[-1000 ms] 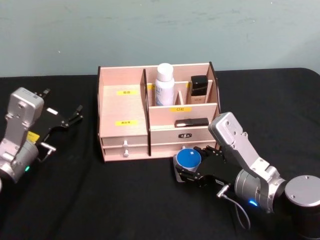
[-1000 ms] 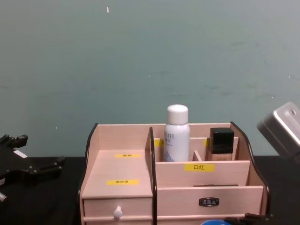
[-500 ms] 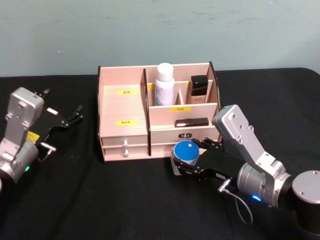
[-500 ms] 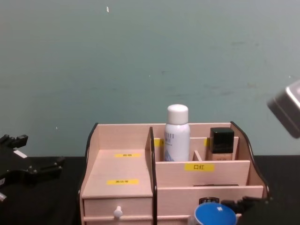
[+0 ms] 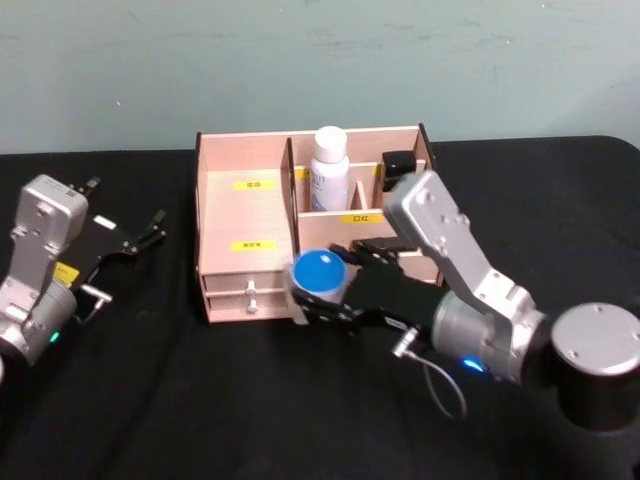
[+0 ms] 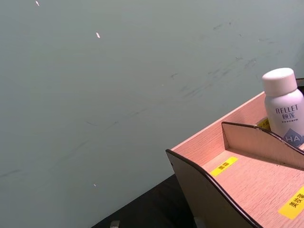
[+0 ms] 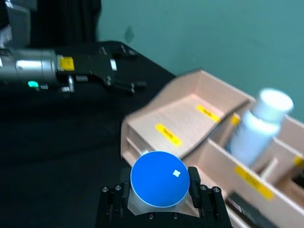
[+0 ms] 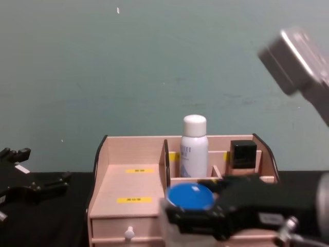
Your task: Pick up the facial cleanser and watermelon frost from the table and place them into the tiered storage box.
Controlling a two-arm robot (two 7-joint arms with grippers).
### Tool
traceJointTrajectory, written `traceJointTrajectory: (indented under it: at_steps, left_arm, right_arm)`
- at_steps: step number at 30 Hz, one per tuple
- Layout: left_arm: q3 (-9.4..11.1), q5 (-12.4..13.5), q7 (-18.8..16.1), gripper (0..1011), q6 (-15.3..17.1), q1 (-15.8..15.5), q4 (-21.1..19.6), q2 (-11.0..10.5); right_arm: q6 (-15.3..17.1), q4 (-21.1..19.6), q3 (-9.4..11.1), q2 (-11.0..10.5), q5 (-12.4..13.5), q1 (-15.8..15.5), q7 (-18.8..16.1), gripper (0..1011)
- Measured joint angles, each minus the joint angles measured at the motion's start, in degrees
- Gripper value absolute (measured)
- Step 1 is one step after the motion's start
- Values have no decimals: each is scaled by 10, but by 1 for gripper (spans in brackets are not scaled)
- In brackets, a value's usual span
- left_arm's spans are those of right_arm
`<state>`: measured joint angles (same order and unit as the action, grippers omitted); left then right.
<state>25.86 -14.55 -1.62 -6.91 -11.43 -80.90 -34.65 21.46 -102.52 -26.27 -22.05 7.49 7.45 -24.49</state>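
Note:
The watermelon frost [image 5: 320,272], a squat jar with a blue lid, hangs in the air before the front of the tiered storage box [image 5: 245,215], above its drawers. My right gripper [image 5: 322,292] is shut on the jar, one finger on each side; the right wrist view shows the lid [image 7: 160,179] between the pads [image 7: 195,183]. In the chest view the jar [image 8: 190,196] is level with the box's lower step [image 8: 128,177]. The facial cleanser [image 5: 328,165] stands upright in a back compartment, also visible as the white bottle [image 6: 284,107]. My left gripper [image 5: 150,230] rests open, left of the box.
A black-capped beige bottle [image 5: 398,165] stands in the back right compartment beside the cleanser. The box's left section [image 7: 190,111] is a bare flat surface with yellow labels. Black cloth [image 5: 180,400] covers the table; a teal wall is behind.
My right gripper has lifted the blue-lidded jar off the table and carried it left and up, from the box's right front corner to the front of its middle.

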Motion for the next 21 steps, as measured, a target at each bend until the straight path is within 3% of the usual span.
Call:
traceJointTrajectory:
  at_steps: [10,21]
  left_arm:
    - [0,0,0,1010,0,0,0,0]
    - [0,0,0,1010,0,0,0,0]
  right_arm:
    - [-5,52,-37,44,-10,77,-1,738]
    - [-18,130,-56,85,-19,135,6,738]
